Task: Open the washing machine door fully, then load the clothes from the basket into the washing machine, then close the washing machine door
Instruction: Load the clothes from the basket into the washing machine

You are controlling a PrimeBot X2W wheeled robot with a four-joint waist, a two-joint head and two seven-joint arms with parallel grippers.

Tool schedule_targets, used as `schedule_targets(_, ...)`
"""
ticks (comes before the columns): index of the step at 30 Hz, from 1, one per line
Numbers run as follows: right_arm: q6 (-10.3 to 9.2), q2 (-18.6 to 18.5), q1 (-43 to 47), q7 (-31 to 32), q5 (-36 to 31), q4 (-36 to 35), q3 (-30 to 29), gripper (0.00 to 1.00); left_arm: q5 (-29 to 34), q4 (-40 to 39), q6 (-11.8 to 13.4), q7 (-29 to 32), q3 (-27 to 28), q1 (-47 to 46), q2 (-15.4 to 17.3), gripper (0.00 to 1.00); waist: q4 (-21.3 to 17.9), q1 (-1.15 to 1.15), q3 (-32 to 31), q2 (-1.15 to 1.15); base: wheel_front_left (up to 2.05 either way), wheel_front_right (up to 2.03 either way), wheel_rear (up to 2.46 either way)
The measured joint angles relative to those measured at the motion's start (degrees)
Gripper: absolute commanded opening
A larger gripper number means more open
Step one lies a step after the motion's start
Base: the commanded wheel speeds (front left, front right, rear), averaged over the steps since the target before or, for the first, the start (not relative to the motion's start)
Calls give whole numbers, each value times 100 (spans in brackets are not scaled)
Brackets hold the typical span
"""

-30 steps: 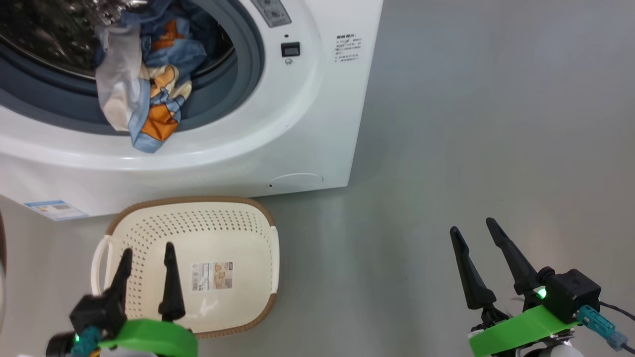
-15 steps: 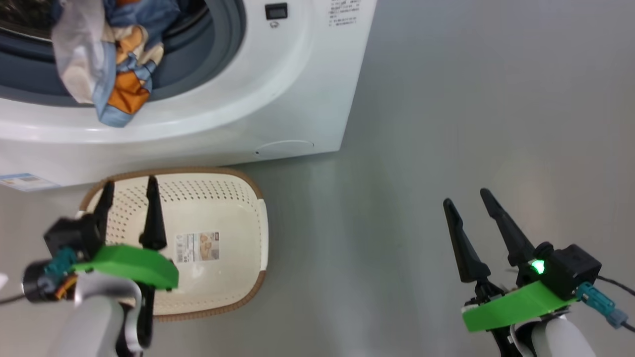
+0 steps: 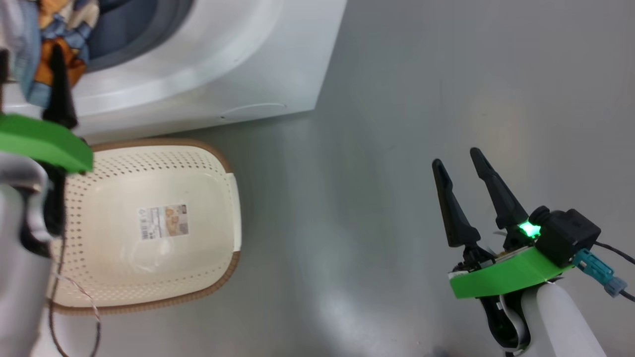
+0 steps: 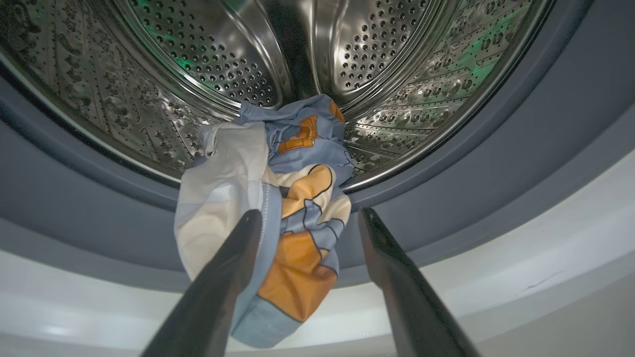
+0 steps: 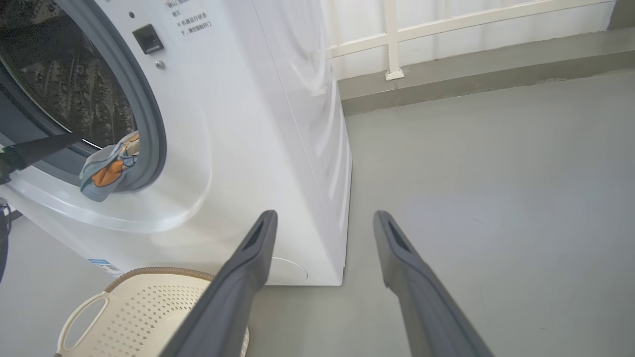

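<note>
The white washing machine (image 3: 278, 64) stands with its drum (image 4: 198, 54) exposed; its door is out of view. Light blue clothes (image 4: 278, 198) with orange prints and a white patch hang out of the drum over the grey gasket (image 4: 74, 213) and onto the white front. My left gripper (image 4: 310, 214) is open right in front of this bundle, one finger overlapping its white part. In the head view the left gripper (image 3: 30, 52) sits at the clothes (image 3: 59, 20). The cream basket (image 3: 233, 267) lies empty on the floor. My right gripper (image 3: 456, 156) is open over bare floor.
Grey floor stretches to the right of the machine. A white railing (image 5: 392, 39) and wall base run behind it. A thin cable (image 3: 74, 302) dangles from my left arm over the basket's near rim. The round cap (image 3: 253, 110) sits low on the machine front.
My left arm has moved from above the basket over to the clothes at the drum mouth. The head camera has moved, shifting the whole scene left and up. The right gripper stays open.
</note>
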Motion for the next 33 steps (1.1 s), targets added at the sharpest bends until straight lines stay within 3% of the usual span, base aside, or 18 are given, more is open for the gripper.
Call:
schedule_targets(10, 0, 133, -414, 0, 310, 32, 214, 100, -349, 171, -244, 1529, 213, -1148, 708, 100, -481, 0, 519, 0, 0, 0, 0)
schedule_targets(19, 0, 160, -594, -1, 636, 77, 361, 100, -218, 486, -232, 2748, 20, -1729, 1255, 100, -882, 0, 804, 0, 0, 0, 0)
schedule_targets(24, 0, 170, -640, -1, 713, 76, 419, 100, -200, 602, -107, 3392, -53, -1876, 1412, 100, -1040, -1, 891, 0, 0, 0, 0)
schedule_targets(25, 0, 170, -640, -1, 735, 77, 422, 100, -200, 602, -92, 3487, -55, -1913, 1439, 82, -1063, -1, 902, 0, 0, 0, 0)
schedule_targets(27, 0, 172, -640, -1, 759, 77, 428, 100, -205, 600, -30, 3643, -48, -1998, 1463, 11, -1097, -1, 919, 0, 0, 0, 0)
schedule_targets(28, 0, 172, -640, -1, 759, 76, 428, 100, -209, 593, -19, 3683, -52, -2018, 1471, 0, -1108, -1, 925, 0, 0, 0, 0)
schedule_targets(33, 0, 175, -640, -1, 775, 71, 435, 100, -146, 452, 174, 3683, -29, -2087, 1625, 0, -1138, -1, 948, 0, 0, 0, 0)
